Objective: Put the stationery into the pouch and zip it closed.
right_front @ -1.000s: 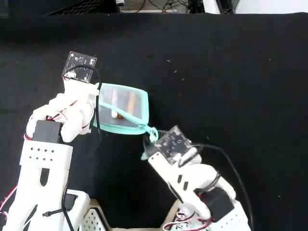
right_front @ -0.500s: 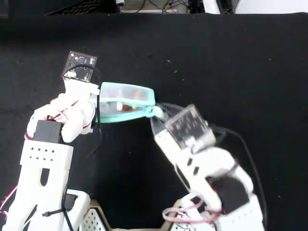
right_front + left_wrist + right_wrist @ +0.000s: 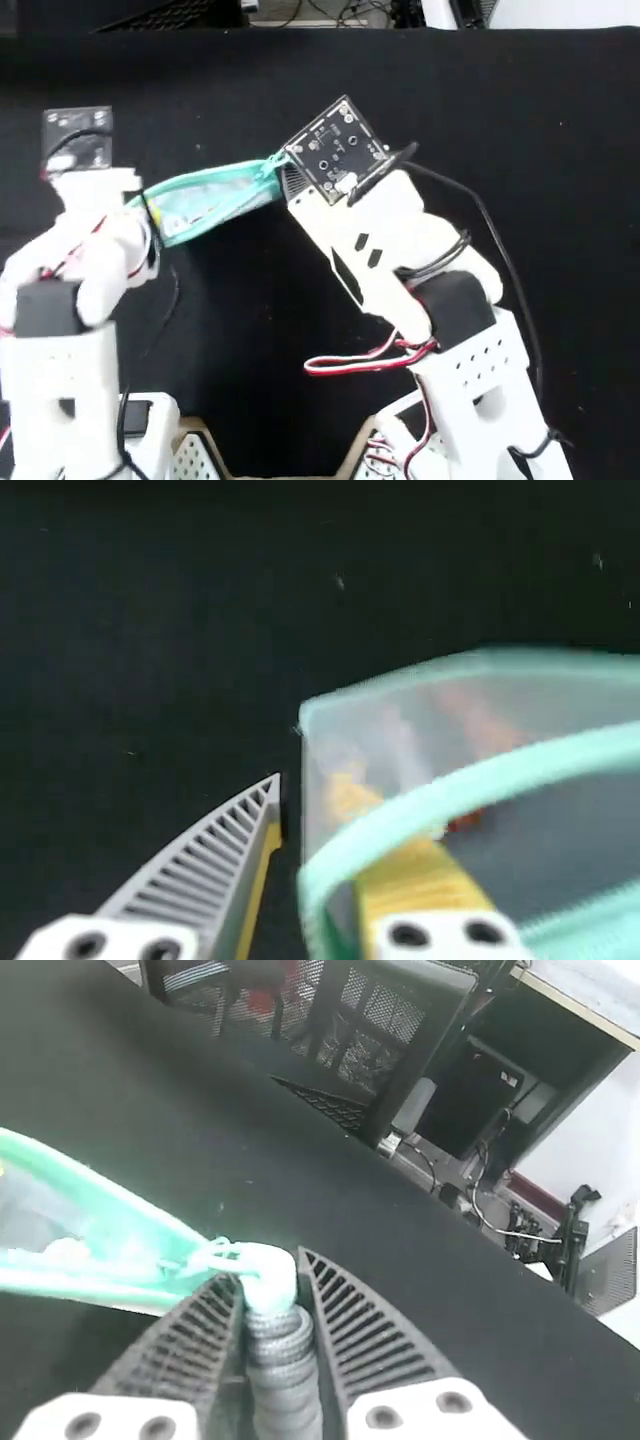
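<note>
The pouch (image 3: 205, 200), clear plastic with a mint-green zip edge, hangs stretched in a narrow band between the two arms above the black table. My left gripper (image 3: 150, 213) is partly open at its left end. In the left wrist view the pouch (image 3: 470, 740) shows orange and white stationery (image 3: 470, 720) inside, and the mint rim passes between the fingers of my left gripper (image 3: 320, 830). My right gripper (image 3: 278, 172) is shut on the zipper pull (image 3: 265, 1265) at the pouch's right end, where a grey cord runs between its fingers (image 3: 350, 1310).
Black cloth (image 3: 500, 120) covers the whole table. Both arm bases (image 3: 470, 400) stand at the near edge. Past the far edge there are cables and dark mesh furniture (image 3: 330, 1020).
The right gripper has swung from the near side up and away with the zipper pull. The pouch went from hanging wider to a taut, narrow band. The left arm has shifted left.
</note>
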You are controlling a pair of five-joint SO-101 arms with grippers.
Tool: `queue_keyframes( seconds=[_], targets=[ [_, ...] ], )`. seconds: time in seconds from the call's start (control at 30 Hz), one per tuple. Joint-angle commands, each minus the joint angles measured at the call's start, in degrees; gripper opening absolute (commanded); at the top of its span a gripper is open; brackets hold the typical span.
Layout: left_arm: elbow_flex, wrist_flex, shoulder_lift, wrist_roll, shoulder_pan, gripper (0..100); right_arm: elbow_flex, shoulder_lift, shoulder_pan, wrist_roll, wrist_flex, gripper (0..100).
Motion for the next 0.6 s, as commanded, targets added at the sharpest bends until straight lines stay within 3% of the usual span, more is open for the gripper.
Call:
queue_keyframes(
  seconds=[0.0,0.3,0.57],
  targets=[
    [-3.3,0.3,-6.3,0.4,-3.3,21,-4.2,-1.5,0.5,0.4,-0.2,1.2],
    [-3.1,-0.7,-18.7,0.4,-4.7,22,-4.0,-1.5,0.5,0.4,-0.4,1.2],
    [6.5,-6.8,-24.5,-0.4,-4.4,22,-1.3,-1.5,1.6,-0.1,-6.0,1.2]
  ],
)
